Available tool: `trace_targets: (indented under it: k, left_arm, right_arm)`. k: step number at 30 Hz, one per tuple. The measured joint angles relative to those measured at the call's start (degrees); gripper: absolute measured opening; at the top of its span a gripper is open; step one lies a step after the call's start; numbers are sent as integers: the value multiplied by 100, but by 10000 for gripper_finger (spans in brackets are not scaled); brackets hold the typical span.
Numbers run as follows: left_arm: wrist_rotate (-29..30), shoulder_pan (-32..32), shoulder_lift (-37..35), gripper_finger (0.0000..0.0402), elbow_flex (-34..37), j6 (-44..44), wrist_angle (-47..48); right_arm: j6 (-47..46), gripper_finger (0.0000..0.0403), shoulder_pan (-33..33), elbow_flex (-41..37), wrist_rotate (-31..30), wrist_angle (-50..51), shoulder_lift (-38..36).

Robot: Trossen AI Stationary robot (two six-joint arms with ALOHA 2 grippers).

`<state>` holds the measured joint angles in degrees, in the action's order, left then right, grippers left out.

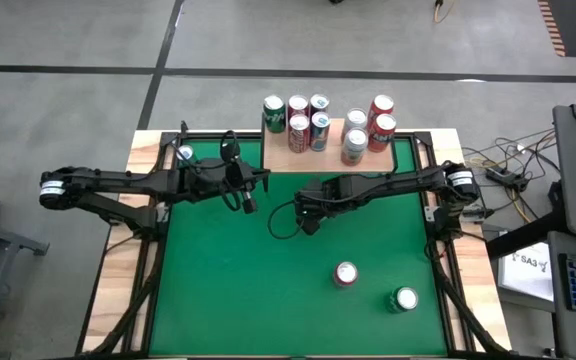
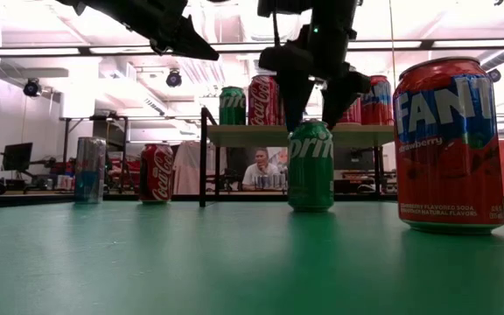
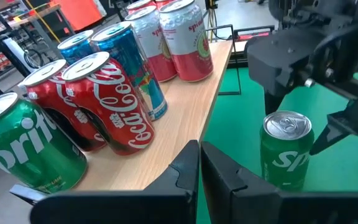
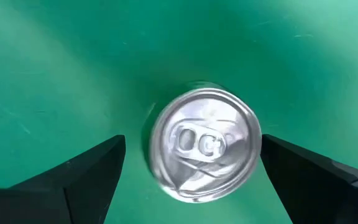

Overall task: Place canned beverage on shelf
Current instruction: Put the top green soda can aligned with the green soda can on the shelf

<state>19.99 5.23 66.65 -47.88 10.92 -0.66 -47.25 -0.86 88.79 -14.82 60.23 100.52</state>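
Green felt covers the bench point(image 1: 228, 290), w/ the shelf point(image 1: 280, 158) at its far edge, wooden top already crowded w/ upright cans. Right claw point(image 4: 188, 168) hovers straight over a green Sprite can point(image 2: 311, 166) standing upright on the felt just in front of the shelf; fingers spread wide, one each side of the can, not touching it. Left claw point(image 3: 199, 163) waits near the shelf's left front corner, fingers pressed together, empty. Can looks like std aluminium: green body, white lettering, silver lid w/ pull tab unopened, so prob. full and fairly heavy for its size. Walls thin & smooth, so likely slippery and easy to dent if squeezed hard. Best hold, I'd judge: across the body around mid-height, fingers on opposite sides, firm but not crushing, kept vertical. Two more cans, a red one point(image 1: 345, 273) and a green one point(image 1: 404, 298), stand nearer the bench front, well apart from the shelf.
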Motion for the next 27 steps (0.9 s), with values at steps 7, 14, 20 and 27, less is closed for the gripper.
trace_targets:
  k: [7, 14, 20, 27]
  left_arm:
    - [0, 0, 0, 0, 0, 0, -3]
    - [0, 0, 9, 0, 0, -51, -14]
    - [0, 0, 13, 0, 0, -130, -1]
    - [-117, 0, 13, 3, 0, -329, -10]
  right_arm:
    - [39, 361, 0, 2, -186, 10, -10]
    - [190, 361, 0, -22, -186, -92, 348]
    - [464, 335, 2, -24, -198, -239, 616]
    - [676, 302, 0, -16, -137, -266, 498]
